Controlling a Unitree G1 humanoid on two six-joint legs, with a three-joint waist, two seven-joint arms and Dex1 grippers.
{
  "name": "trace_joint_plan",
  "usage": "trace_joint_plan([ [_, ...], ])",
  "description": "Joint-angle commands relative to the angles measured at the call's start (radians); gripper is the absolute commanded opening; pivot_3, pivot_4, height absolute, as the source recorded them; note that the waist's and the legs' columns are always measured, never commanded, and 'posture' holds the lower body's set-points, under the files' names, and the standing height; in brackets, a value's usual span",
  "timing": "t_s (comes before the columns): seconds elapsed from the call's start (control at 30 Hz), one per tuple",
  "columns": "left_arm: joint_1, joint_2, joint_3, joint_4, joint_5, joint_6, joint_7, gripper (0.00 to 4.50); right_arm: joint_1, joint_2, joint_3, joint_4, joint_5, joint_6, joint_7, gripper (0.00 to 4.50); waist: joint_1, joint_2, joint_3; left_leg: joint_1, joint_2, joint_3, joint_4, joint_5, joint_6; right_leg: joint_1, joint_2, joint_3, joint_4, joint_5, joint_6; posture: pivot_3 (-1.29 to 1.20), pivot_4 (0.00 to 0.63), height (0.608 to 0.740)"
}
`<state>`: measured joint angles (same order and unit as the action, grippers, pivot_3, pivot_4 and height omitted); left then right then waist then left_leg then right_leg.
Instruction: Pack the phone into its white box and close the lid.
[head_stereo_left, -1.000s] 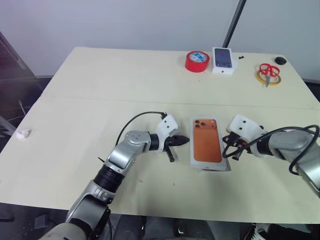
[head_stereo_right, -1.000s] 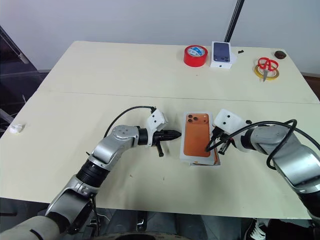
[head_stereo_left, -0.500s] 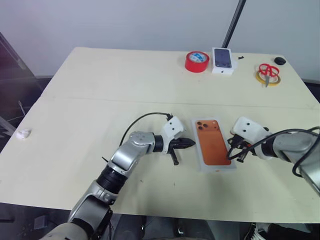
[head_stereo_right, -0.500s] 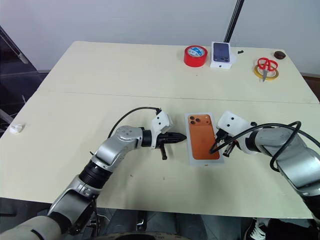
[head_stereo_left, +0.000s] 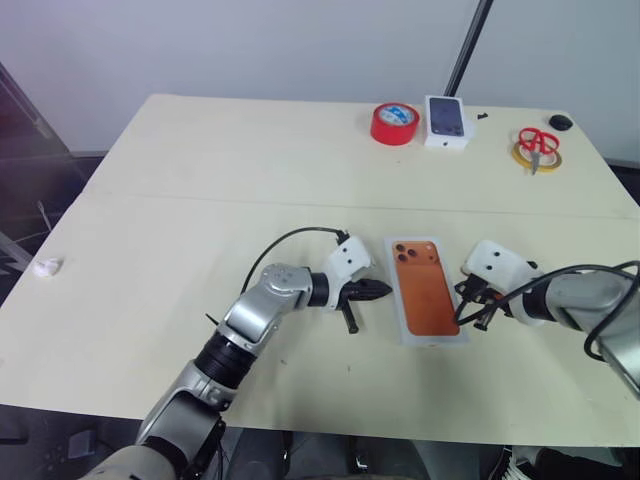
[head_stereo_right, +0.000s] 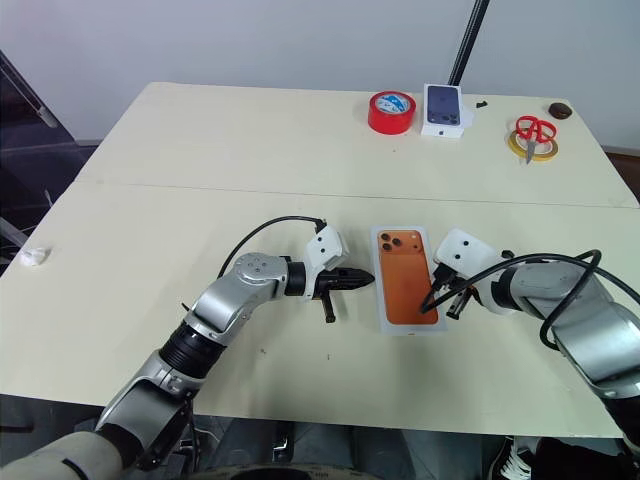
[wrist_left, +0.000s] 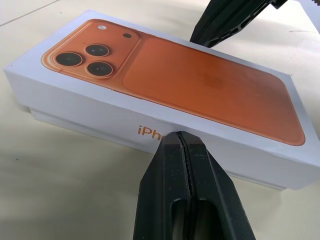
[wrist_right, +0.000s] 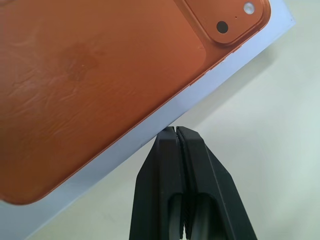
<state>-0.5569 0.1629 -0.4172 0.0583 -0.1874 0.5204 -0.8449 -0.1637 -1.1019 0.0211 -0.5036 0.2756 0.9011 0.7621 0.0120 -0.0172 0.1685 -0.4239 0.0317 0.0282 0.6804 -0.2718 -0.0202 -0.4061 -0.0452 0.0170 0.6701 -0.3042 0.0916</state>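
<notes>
L gripper (head_stereo_left: 385, 291) is clenched, fingers pressed flat together w/ nothing between them, tip aimed at the long left side of the lid (head_stereo_left: 428, 297) and sitting just beside it. R gripper (head_stereo_left: 462, 318) is likewise clamped shut on nothing, its tip right at the lid's opposite long edge, about midway along it. So the two tips flank the box from either side.

The lid is on: orange phone print facing up, camera end pointing away from the robot. In the left wrist view the white box (wrist_left: 55, 119) shows as a thin white strip under the lid's lower edge, lid seated squarely over it. Phone itself can't be seen.

All of it sits near the front middle of the table (head_stereo_left: 200, 170). Well apart, along the far edge: red tape roll (head_stereo_left: 394, 123), small white box w/ dark phone pic (head_stereo_left: 446, 121) just beside it, then red-handled scissors (head_stereo_left: 537, 142) lying on a yellow tape ring (head_stereo_left: 523, 155).
</notes>
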Motion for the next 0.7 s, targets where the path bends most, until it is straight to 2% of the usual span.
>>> trace_joint_plan([
  [0.03,-0.015,-0.016,0.036,-0.028,-0.026,-0.004,0.007,0.00,0.008,-0.042,-0.089,-0.011,-0.002,-0.055,0.039,0.05,0.000,0.000,0.000,0.000,0.000,0.000,0.000,0.000,0.000,0.000,0.000,0.000,0.000,0.000,0.000,0.00,0.150,0.718],
  [0.17,-0.052,-0.058,0.132,-0.018,-0.093,0.035,0.044,0.00,0.038,-0.061,-0.184,-0.023,0.041,-0.085,0.109,0.05,0.001,0.000,0.000,0.000,0.000,0.000,0.001,0.000,0.000,0.000,0.000,0.000,0.000,0.000,0.000,0.00,0.150,0.718],
  [0.3,-0.096,-0.087,0.120,0.041,-0.067,0.021,0.062,0.00,0.114,-0.045,-0.243,-0.091,0.104,-0.080,0.168,0.05,0.002,0.000,0.000,0.000,0.000,0.000,0.001,0.000,0.001,0.001,0.000,-0.001,0.000,0.000,0.000,0.00,0.150,0.718],
  [0.53,-0.149,-0.093,-0.006,0.213,0.073,-0.039,0.068,0.00,0.189,0.006,-0.161,-0.139,0.075,-0.037,0.083,0.05,-0.001,0.000,0.000,0.000,-0.001,0.000,0.002,-0.001,0.001,0.002,0.000,-0.001,0.000,0.000,0.001,0.00,0.150,0.718],
  [0.7,-0.144,-0.081,0.042,0.197,0.057,-0.050,0.069,0.00,0.191,0.017,-0.145,-0.165,0.069,-0.033,0.049,0.05,0.000,0.000,0.000,0.001,-0.001,0.000,0.002,-0.001,0.001,0.002,0.000,-0.001,0.000,0.000,0.001,0.00,0.150,0.718],
])
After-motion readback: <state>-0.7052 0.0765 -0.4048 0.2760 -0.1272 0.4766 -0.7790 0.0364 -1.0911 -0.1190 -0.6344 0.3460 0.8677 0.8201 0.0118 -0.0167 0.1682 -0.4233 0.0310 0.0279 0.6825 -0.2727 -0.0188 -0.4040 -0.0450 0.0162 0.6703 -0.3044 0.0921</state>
